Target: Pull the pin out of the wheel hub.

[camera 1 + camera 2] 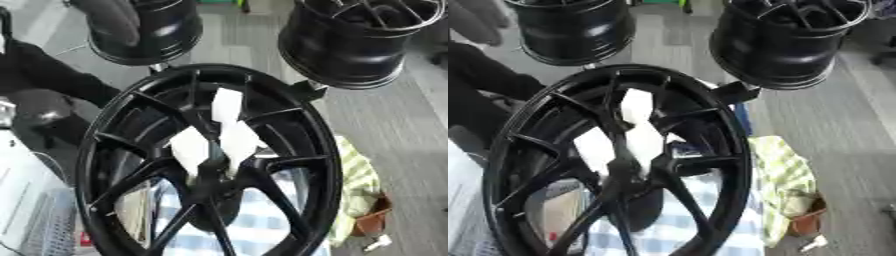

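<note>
1. Left eye view is filled by the big black wheel hub [206, 165], lying roughly flat, face up, with its spokes meeting at a dark centre; in front of the spokes show white, block-like pieces [229, 125], which stand on top of the wheel around the centre.
2. Two more black rims [350, 40] hang or stand behind it, up at the far left and far right; they are well apart from the hub's centre and play no part in the step.
3. Below and to the right lie a blue-checked cloth [710, 220] and a yellow-green cloth [780, 185], near the hub's lower rim.
4. At the upper left a dark, rounded shape [109, 20] reaches in; it may be the robot's left hand, but its fingers are not readable, so I cannot tell how open it is or whether it has anything; the right hand shows nowhere.
5. No pin is distinguishable; I judge it would sit at the hub's centre; to do the pull well, find it first, pinch it squarely, and draw straight along its axis without tipping the hub.
</note>
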